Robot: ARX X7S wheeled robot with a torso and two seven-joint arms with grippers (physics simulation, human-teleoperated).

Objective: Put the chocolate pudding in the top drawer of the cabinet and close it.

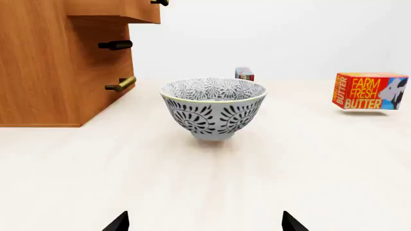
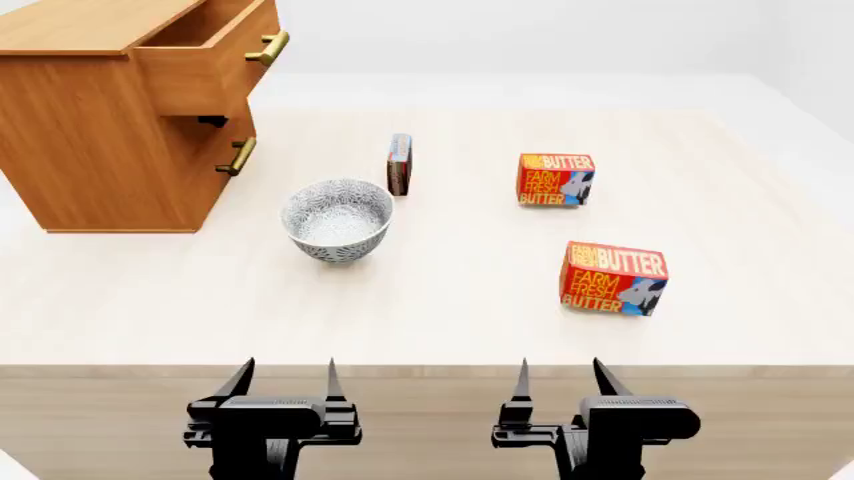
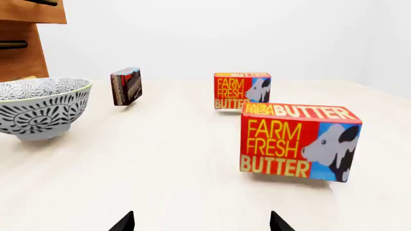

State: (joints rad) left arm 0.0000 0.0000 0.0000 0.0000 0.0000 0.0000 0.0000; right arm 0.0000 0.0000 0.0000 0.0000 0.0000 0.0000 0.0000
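Note:
The chocolate pudding point(image 2: 399, 164) is a small thin box standing on edge on the table, just behind the patterned bowl; it also shows as a dark-edged box point(image 3: 126, 86) and as a sliver behind the bowl point(image 1: 244, 73). The wooden cabinet point(image 2: 94, 130) stands at the far left, its top drawer point(image 2: 214, 60) pulled out with a brass handle. My left gripper point(image 2: 283, 385) and right gripper point(image 2: 558, 383) hover at the table's near edge, both open and empty, far from the pudding.
A black-and-white patterned bowl point(image 2: 338, 219) sits between my left gripper and the pudding. Two Farm Fresh Butter boxes stand on the right: one nearer point(image 2: 614, 277), one farther point(image 2: 555, 179). Lower cabinet drawers carry a dark knob point(image 1: 115, 45) and a brass handle point(image 2: 240, 156).

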